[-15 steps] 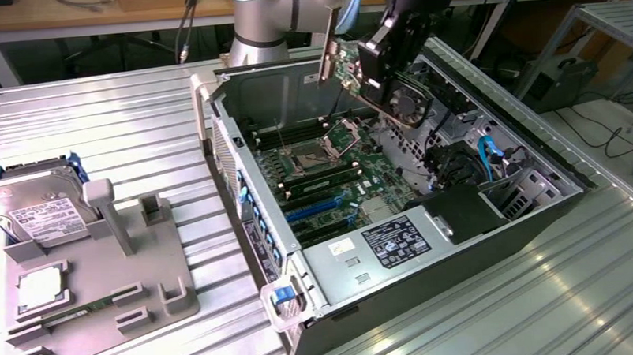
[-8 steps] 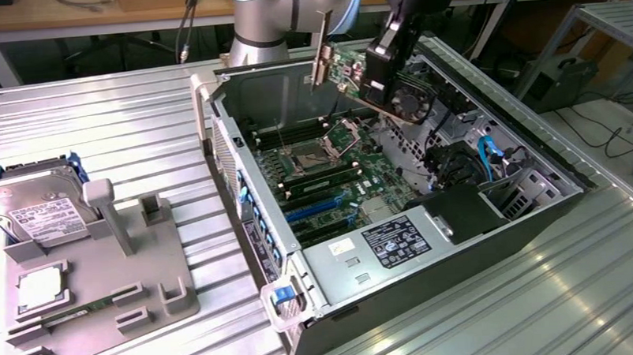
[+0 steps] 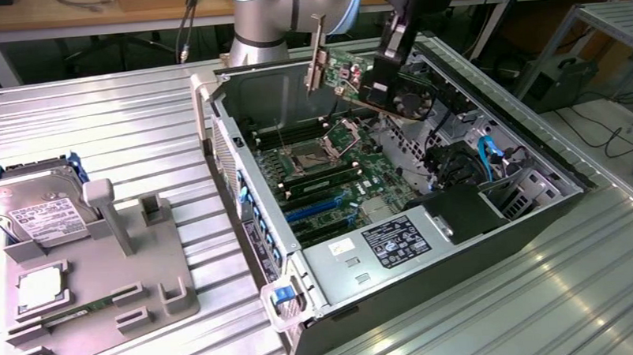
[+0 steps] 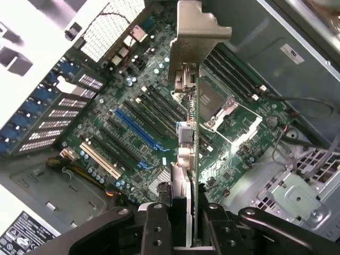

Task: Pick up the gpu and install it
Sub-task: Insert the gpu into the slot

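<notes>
- The table (image 3: 104,122) is shiny metal with long ridges running across it.
- A big computer box (image 3: 447,299) lies open on the table, and its green board (image 3: 343,180) faces up.
- The gripper (image 3: 384,64) hangs over the far end of the box, clamped tight on the gpu (image 3: 345,78).
- The gpu is held up in the air above the board. Its pale metal strip (image 4: 196,32) is at the end away from the gripper's fingers (image 4: 156,223).
- A grey holder (image 3: 140,262) sits on the table at the exterior view's left. A silver drive (image 3: 31,211) and a small square chip (image 3: 41,287) rest in it.
- Behind the table are wooden desks (image 3: 79,12).
- Black cables (image 3: 621,135) lie on the floor at the exterior view's right.
</notes>
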Robot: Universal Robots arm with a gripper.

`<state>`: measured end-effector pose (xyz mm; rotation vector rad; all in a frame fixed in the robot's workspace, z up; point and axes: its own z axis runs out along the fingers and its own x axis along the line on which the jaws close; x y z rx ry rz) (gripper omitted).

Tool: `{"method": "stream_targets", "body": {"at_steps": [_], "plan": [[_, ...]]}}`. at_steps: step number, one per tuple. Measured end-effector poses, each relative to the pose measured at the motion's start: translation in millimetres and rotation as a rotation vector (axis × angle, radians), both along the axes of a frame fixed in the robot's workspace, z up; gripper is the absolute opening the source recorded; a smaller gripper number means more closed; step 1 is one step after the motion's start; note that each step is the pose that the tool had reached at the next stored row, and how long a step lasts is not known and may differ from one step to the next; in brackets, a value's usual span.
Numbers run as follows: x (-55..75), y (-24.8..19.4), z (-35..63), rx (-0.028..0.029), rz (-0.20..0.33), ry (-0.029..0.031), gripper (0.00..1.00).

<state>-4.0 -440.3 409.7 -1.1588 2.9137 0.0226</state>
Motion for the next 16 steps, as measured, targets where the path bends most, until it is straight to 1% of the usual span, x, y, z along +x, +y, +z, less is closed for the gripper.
{"method": "stream_targets", "body": {"at_steps": [16], "plan": [[0.0,0.0,-1.2,0.0000,0.303,0.0000,0.28]]}}
